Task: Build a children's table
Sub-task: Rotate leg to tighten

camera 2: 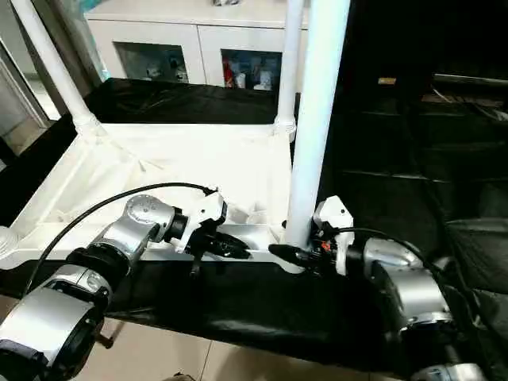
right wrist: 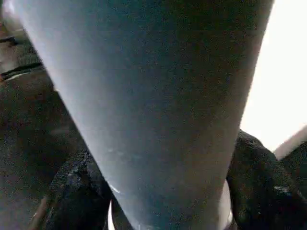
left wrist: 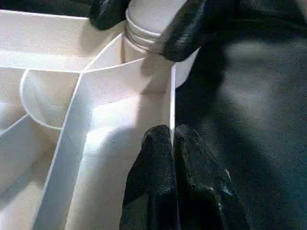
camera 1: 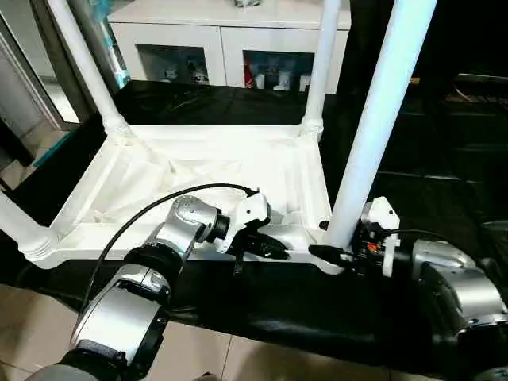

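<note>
The right gripper [camera 1: 337,252] had its black fingers [right wrist: 72,191] closed around the base of the fourth leg [camera 1: 381,119], one on each side of the tube, just where it met the near right corner socket of the tabletop [camera 1: 214,171]. The left gripper [camera 1: 266,246] pinched the tabletop's near rim [left wrist: 171,110] between narrow fingers [left wrist: 153,158], close beside that same socket.

The tabletop lay upside down on the black-sheeted table [camera 1: 444,182], ribbed underside up, with its near edge along the sheet's near edge. Three other legs stood in their sockets: one at the far left corner [camera 1: 83,67], one at the far right corner [camera 1: 321,67], and one at the near left corner [camera 1: 20,230], leaning out of view.

The step in hand appeared to be seating the last leg. To do it well, the right arm should keep the tube upright over the socket and press straight down, perhaps with a slight twist, while the left holds the rim firmly so the tabletop cannot slide or tip off the near edge. Whether the leg was fully home could not be told.
</note>
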### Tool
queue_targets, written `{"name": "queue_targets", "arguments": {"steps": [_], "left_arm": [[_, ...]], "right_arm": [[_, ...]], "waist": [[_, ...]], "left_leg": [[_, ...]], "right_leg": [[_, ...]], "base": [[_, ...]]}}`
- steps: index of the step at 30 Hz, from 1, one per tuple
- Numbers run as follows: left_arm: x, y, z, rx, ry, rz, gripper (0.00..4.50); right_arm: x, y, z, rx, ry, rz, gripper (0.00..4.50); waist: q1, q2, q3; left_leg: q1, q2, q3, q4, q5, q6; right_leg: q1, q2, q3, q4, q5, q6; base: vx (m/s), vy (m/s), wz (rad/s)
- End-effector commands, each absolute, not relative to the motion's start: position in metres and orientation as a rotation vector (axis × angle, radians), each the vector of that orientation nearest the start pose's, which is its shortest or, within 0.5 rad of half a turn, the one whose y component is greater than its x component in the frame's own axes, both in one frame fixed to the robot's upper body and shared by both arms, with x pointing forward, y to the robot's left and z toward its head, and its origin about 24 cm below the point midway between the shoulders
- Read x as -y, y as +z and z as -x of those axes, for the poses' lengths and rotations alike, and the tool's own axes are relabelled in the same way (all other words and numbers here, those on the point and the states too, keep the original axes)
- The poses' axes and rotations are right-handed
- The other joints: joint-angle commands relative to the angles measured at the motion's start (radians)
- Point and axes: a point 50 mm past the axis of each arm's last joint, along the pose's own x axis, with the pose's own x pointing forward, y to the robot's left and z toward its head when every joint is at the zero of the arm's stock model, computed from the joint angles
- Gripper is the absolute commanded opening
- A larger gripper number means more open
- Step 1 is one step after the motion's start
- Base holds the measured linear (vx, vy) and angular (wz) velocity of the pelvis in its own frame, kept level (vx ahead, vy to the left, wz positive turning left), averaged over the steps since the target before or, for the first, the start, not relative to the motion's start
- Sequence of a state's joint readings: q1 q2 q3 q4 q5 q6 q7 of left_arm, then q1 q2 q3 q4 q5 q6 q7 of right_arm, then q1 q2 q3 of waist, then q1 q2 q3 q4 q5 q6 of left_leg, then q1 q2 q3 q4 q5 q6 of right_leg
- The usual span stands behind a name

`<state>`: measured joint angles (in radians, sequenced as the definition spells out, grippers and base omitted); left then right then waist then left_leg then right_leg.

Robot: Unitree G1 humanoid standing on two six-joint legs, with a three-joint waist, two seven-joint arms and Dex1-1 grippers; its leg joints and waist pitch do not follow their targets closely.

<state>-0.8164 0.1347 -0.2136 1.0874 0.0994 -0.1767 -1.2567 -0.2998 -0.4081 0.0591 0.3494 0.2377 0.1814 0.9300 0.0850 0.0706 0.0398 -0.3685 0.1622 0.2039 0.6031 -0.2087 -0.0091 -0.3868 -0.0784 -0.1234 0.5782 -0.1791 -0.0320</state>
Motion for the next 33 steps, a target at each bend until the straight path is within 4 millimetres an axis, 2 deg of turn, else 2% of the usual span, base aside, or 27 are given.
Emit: {"name": "queue_targets", "arguments": {"steps": [1,2,4,6,7,9,10,11,12,13,15,17,19,21,22,23,25,27,30,33], "left_arm": [[-0.067,0.052,-0.340,-0.312,-1.401,-0.327,0.00],[-0.064,0.051,-0.341,-0.307,-1.368,-0.330,0.00],[-0.055,0.052,-0.346,-0.287,-1.282,-0.332,0.00],[-0.052,0.053,-0.347,-0.279,-1.255,-0.328,0.00],[-0.043,0.054,-0.349,-0.268,-1.205,-0.326,0.00],[-0.026,0.056,-0.351,-0.252,-1.121,-0.320,0.00],[-0.026,0.056,-0.351,-0.252,-1.121,-0.320,0.00],[-0.015,0.056,-0.349,-0.254,-1.112,-0.302,0.00],[-0.014,0.056,-0.349,-0.254,-1.114,-0.302,0.00],[-0.006,0.055,-0.345,-0.254,-1.139,-0.294,0.00],[-0.002,0.055,-0.343,-0.253,-1.153,-0.294,0.00],[-0.004,0.054,-0.342,-0.258,-1.170,-0.292,0.00],[-0.007,0.053,-0.342,-0.262,-1.183,-0.294,0.00],[-0.012,0.052,-0.342,-0.269,-1.201,-0.298,0.00],[-0.015,0.051,-0.342,-0.271,-1.222,-0.301,0.00],[-0.024,0.050,-0.341,-0.281,-1.272,-0.305,0.00],[-0.028,0.049,-0.341,-0.290,-1.290,-0.310,0.00],[-0.038,0.047,-0.339,-0.310,-1.344,-0.335,0.00],[-0.058,0.043,-0.334,-0.355,-1.459,-0.378,0.00],[-0.073,0.040,-0.330,-0.394,-1.532,-0.408,0.00]], "right_arm": [[0.186,0.026,-0.293,-0.356,0.766,0.074,2.71],[0.186,0.023,-0.295,-0.360,0.720,0.066,2.71],[0.185,0.016,-0.301,-0.369,0.584,0.034,2.70],[0.184,0.014,-0.303,-0.372,0.533,0.021,2.70],[0.181,0.010,-0.307,-0.378,0.438,0.014,2.70],[0.171,0.003,-0.314,-0.394,0.288,-0.009,2.70],[0.171,0.003,-0.314,-0.394,0.288,-0.009,2.70],[0.161,0.002,-0.318,-0.395,0.236,-0.035,2.70],[0.160,0.002,-0.319,-0.393,0.238,-0.036,3.05],[0.149,0.004,-0.321,-0.373,0.276,-0.052,3.26],[0.143,0.008,-0.323,-0.344,0.320,-0.021,3.42],[0.138,0.016,-0.325,-0.298,0.378,-0.033,3.48],[0.136,0.021,-0.325,-0.275,0.445,-0.040,3.82],[0.137,0.025,-0.322,-0.260,0.526,-0.036,3.82],[0.139,0.027,-0.320,-0.255,0.582,-0.025,3.82],[0.145,0.031,-0.311,-0.248,0.708,0.015,3.82],[0.149,0.032,-0.308,-0.249,0.758,0.025,3.82],[0.158,0.035,-0.300,-0.258,0.849,0.048,3.82],[0.174,0.042,-0.290,-0.274,0.955,0.078,3.82],[0.183,0.048,-0.287,-0.271,1.000,0.105,3.82]], "waist": [[-0.006,-0.027,-0.061],[-0.009,-0.023,-0.059],[-0.013,-0.024,-0.058],[-0.022,-0.027,-0.061],[-0.025,-0.024,-0.061],[-0.036,-0.024,-0.060],[-0.036,-0.024,-0.060],[-0.037,-0.024,-0.061],[-0.037,-0.023,-0.061],[-0.040,-0.019,-0.061],[-0.040,-0.022,-0.061],[-0.039,-0.022,-0.061],[-0.040,-0.023,-0.061],[-0.040,-0.024,-0.062],[-0.038,-0.023,-0.063],[-0.033,-0.028,-0.063],[-0.026,-0.027,-0.062],[-0.023,-0.030,-0.061],[-0.021,-0.027,-0.060],[-0.021,-0.027,-0.059]], "left_leg": [[0.011,0.085,-0.044,-0.069,-0.135,0.091],[0.013,0.084,-0.043,-0.069,-0.136,0.085],[0.014,0.085,-0.044,-0.071,-0.146,0.079],[0.012,0.083,-0.046,-0.071,-0.135,0.078],[0.011,0.084,-0.045,-0.069,-0.127,0.084],[0.015,0.081,-0.045,-0.071,-0.134,0.067],[0.015,0.081,-0.045,-0.071,-0.134,0.067],[0.014,0.080,-0.044,-0.070,-0.134,0.070],[0.013,0.081,-0.045,-0.071,-0.133,0.071],[0.013,0.078,-0.044,-0.070,-0.132,0.080],[0.010,0.077,-0.043,-0.068,-0.134,0.095],[0.010,0.077,-0.043,-0.068,-0.134,0.106],[0.009,0.078,-0.044,-0.068,-0.135,0.114],[0.008,0.080,-0.044,-0.067,-0.128,0.128],[0.009,0.080,-0.044,-0.066,-0.124,0.132],[0.006,0.079,-0.042,-0.063,-0.108,0.153],[0.002,0.080,-0.040,-0.060,-0.092,0.176],[0.000,0.079,-0.041,-0.060,-0.094,0.180],[0.004,0.085,-0.042,-0.063,-0.121,0.166],[0.004,0.086,-0.043,-0.065,-0.129,0.162]], "right_leg": [[0.050,-0.108,0.065,-0.075,-0.256,-0.174],[0.045,-0.106,0.067,-0.077,-0.266,-0.170],[0.045,-0.106,0.067,-0.080,-0.271,-0.170],[0.051,-0.106,0.068,-0.076,-0.233,-0.176],[0.047,-0.108,0.071,-0.073,-0.213,-0.183],[0.046,-0.106,0.068,-0.076,-0.229,-0.185],[0.046,-0.106,0.068,-0.076,-0.229,-0.185],[0.049,-0.108,0.070,-0.078,-0.233,-0.184],[0.049,-0.108,0.070,-0.076,-0.227,-0.184],[0.050,-0.105,0.069,-0.078,-0.212,-0.182],[0.053,-0.107,0.069,-0.077,-0.198,-0.185],[0.054,-0.108,0.069,-0.077,-0.207,-0.183],[0.055,-0.106,0.068,-0.076,-0.205,-0.183],[0.057,-0.106,0.068,-0.073,-0.183,-0.187],[0.056,-0.106,0.068,-0.070,-0.172,-0.190],[0.060,-0.106,0.067,-0.069,-0.151,-0.190],[0.059,-0.105,0.066,-0.066,-0.140,-0.185],[0.060,-0.104,0.063,-0.069,-0.166,-0.177],[0.055,-0.103,0.063,-0.073,-0.229,-0.169],[0.054,-0.104,0.065,-0.073,-0.228,-0.172]], "base": [[0.000,0.000,0.00],[0.000,0.000,0.00],[0.000,0.000,0.00],[0.000,0.000,0.00],[0.000,0.000,0.00],[0.000,0.000,0.00],[0.000,0.000,0.00],[0.000,0.000,0.00],[0.000,0.000,0.00],[0.000,0.000,0.00],[0.000,0.000,0.00],[0.000,0.000,0.00],[0.000,0.000,0.00],[0.000,0.000,0.00],[0.000,0.000,0.00],[0.000,0.000,0.00],[0.000,0.000,0.00],[0.000,0.000,0.00],[0.000,0.000,0.00],[0.000,0.000,0.00]]}}
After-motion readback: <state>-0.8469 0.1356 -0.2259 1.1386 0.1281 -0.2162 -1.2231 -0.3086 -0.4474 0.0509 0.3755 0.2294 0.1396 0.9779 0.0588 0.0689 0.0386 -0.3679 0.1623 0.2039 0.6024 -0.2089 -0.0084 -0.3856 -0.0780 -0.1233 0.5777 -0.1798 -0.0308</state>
